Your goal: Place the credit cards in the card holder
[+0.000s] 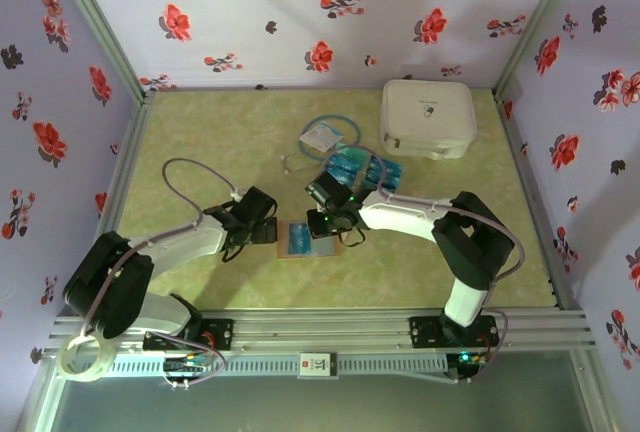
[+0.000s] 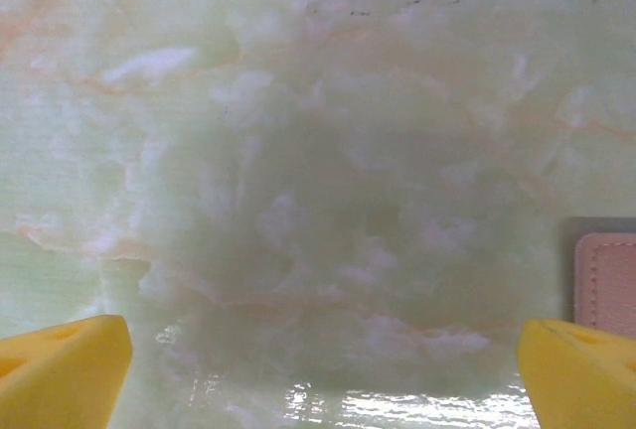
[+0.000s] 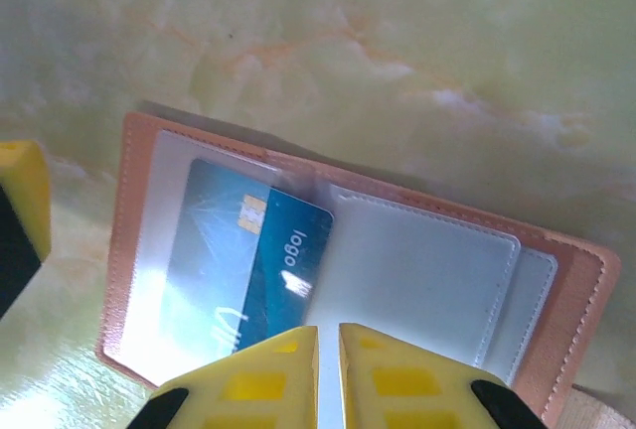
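The card holder (image 1: 300, 239) lies open on the table, a reddish-brown wallet (image 3: 576, 290) with clear pockets. One blue credit card (image 3: 248, 260) sits partly inside its left pocket, the printed end sticking out toward the middle. More credit cards (image 1: 360, 167) lie in a blue-teal heap behind it. My right gripper (image 3: 328, 340) hovers over the holder's back half, shut, with a thin slit between its tips and nothing seen in it. My left gripper (image 2: 318, 379) stands wide open just left of the holder, whose edge (image 2: 608, 280) shows beside the right fingertip (image 2: 581, 369).
A large white zip case (image 1: 428, 117) stands at the back right. A pale blue packet with looped tubing (image 1: 325, 135) lies behind the card heap. A yellow finger of the left gripper (image 3: 20, 206) is close to the holder's left side. Floral walls enclose the table.
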{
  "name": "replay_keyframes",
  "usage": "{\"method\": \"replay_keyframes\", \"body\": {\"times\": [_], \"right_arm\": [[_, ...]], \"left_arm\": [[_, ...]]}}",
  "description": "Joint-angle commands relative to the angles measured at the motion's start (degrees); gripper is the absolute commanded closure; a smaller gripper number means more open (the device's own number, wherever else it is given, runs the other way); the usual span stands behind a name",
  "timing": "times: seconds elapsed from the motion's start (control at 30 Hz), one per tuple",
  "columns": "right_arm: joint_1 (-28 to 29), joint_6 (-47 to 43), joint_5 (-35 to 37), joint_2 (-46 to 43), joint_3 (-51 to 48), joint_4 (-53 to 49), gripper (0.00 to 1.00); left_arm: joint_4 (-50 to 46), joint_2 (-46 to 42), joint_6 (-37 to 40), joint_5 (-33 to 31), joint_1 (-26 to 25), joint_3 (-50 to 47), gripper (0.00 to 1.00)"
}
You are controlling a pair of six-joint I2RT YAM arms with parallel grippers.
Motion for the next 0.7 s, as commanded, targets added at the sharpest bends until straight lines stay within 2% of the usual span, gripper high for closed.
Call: {"method": "replay_keyframes", "body": {"times": [0.0,0.67], "right_arm": [[-0.3,0.7,-0.8,0.9,1.6,-0.2,0.86],[0.1,2.5,-3.7,6.1,2.7,2.9,0.87]], "left_arm": [[-0.2,-0.9,1.1,0.5,0.3,-1.1,0.00],[1.9,6.2,1.8,2.4,0.3,-0.1,0.00]]}}
